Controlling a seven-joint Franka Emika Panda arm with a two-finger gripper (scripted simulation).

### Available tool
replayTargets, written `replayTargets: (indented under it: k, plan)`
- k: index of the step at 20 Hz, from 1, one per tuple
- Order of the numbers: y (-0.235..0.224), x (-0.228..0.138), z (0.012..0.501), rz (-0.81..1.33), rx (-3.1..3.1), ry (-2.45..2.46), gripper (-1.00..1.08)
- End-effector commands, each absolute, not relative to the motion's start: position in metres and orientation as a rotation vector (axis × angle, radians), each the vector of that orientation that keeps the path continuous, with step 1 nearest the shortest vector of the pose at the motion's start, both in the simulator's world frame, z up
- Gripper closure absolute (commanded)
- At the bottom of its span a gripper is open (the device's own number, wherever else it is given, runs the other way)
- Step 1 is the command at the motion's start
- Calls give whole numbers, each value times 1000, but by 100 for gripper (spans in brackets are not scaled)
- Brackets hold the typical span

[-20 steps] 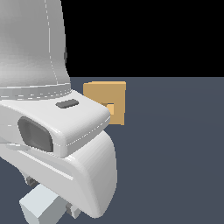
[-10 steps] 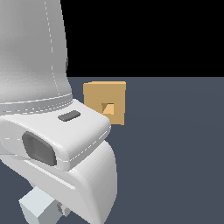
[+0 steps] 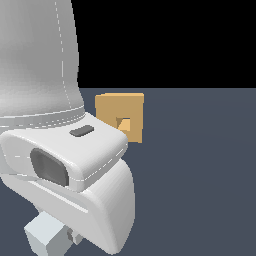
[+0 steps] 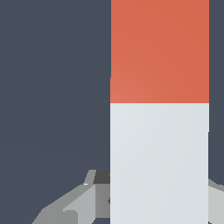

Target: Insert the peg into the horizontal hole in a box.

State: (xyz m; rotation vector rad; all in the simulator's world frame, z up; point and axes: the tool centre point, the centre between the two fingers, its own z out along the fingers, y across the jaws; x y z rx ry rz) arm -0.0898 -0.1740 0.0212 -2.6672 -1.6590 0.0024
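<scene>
The peg [image 4: 159, 131] fills the wrist view, with its red-orange end [image 4: 159, 48] away from my fingers and its grey-white part between them. My gripper [image 4: 146, 199] straddles the white part. One finger [image 4: 74, 205] shows on one side, and a sliver of the other [image 4: 217, 192] on the far side. The peg hides any contact. In the exterior view my hand [image 3: 75, 160] hangs low, with a light grey-white bar end [image 3: 45, 237] under it. The tan box [image 3: 112, 107] stands beyond the hand, its square hole [image 3: 124, 124] facing the camera and partly covered by the hand.
The arm's large white body [image 3: 35, 60] fills the exterior view's left and hides the floor there. Dark grey floor [image 3: 200, 175] extends to the exterior view's right of the box.
My hand has come down over the last second, fast at first and then rising slightly. It now covers a little less of the box's lower corner. The box has not moved.
</scene>
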Motion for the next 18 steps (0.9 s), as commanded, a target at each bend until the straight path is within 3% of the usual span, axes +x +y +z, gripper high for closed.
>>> replayTargets:
  k: [1,18]
  plan:
    - [-166,-85,24,0,-2653,-1683,108]
    - [-15,-34,67,1,-2357,-2079,108]
